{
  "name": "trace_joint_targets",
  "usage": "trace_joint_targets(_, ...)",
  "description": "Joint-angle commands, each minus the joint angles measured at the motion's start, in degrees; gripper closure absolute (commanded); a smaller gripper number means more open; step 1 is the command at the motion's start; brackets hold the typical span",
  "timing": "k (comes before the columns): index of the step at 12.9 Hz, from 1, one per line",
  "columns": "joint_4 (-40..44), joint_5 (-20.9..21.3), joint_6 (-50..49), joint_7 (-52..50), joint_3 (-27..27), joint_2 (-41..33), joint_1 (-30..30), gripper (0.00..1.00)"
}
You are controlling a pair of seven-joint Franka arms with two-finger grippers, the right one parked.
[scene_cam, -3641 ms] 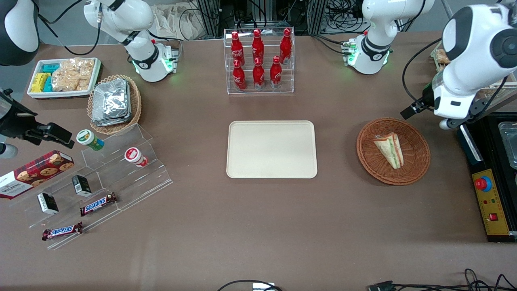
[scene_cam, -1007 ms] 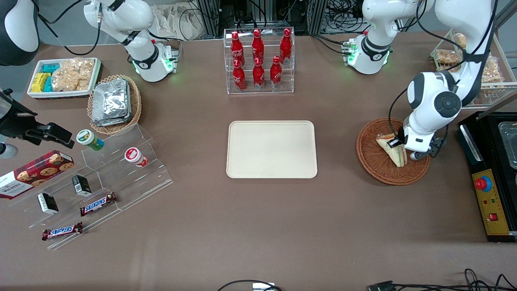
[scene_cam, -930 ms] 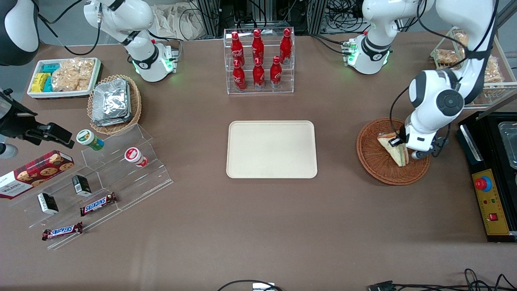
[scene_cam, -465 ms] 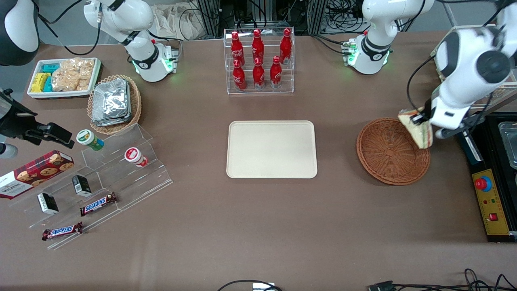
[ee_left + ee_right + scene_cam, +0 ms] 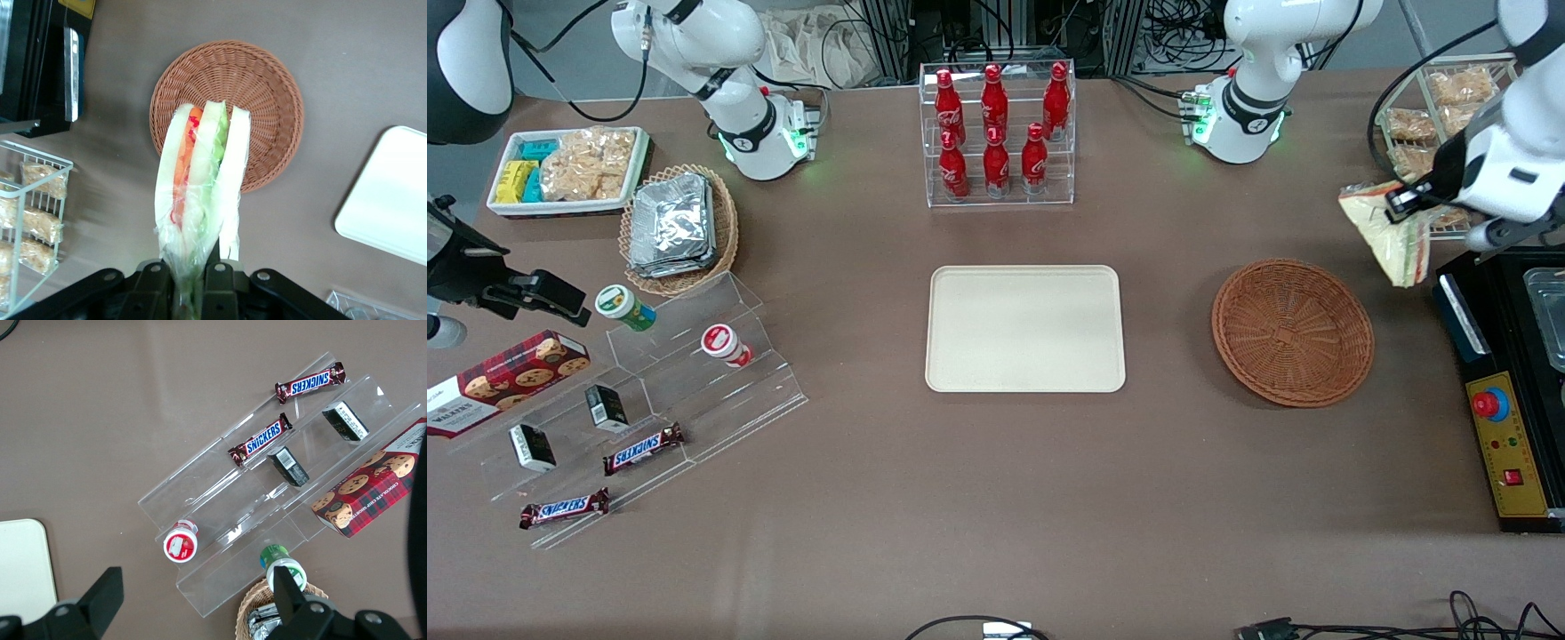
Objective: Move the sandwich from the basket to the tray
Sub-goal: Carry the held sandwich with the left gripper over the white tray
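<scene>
- Hand (image 5: 1398,203) of the working arm hangs in the air above the surface at the working arm's end, closed on the sandwich (image 5: 1389,233), which it grips at its wide end.
- From the wrist camera, the dark fingers (image 5: 215,283) press on the clear wrap at the base of the sandwich (image 5: 200,187), whose pale bread, green layer and orange-pink layer run away from the hand (image 5: 187,293).
- In the front view the sandwich dangles with its narrow tip pointing down, clear of the surface and not touching anything but the hand.
- Round reddish-brown basket (image 5: 1292,331) sits on the surface below and nearer the front camera than the sandwich; nothing lies in it. The wrist camera shows that same basket (image 5: 263,93) underneath the sandwich.
- Cream tray (image 5: 1024,328) lies flat in the middle of the surface, well apart from the basket toward the parked arm's end, with nothing on it. Two rounded corners of the tray (image 5: 387,193) show in the wrist view.
- A wire rack of snack packs (image 5: 1440,107) stands by the surface's edge close to the hand, and a black box with a red button (image 5: 1498,404) sits beside the basket at the working arm's end.
- A clear case of red bottles (image 5: 996,133) stands farther from the front camera than the tray.
</scene>
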Motion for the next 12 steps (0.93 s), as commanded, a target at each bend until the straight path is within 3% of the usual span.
trace_joint_targets(1, 4.7, -0.7, -2.5, 2.5, -0.1, 2.9, -0.1, 1.00)
trace_joint_targets(5, 5.0, -0.6, -2.6, 2.9, -3.5, 3.6, -0.9, 1.00)
trace_joint_targets(9, 9.7, 0.1, -2.6, 1.0, -14.1, 8.2, -1.1, 1.00)
trace_joint_targets(12, 16.7, 0.3, -2.7, -7.3, -22.2, 15.6, -1.2, 1.00)
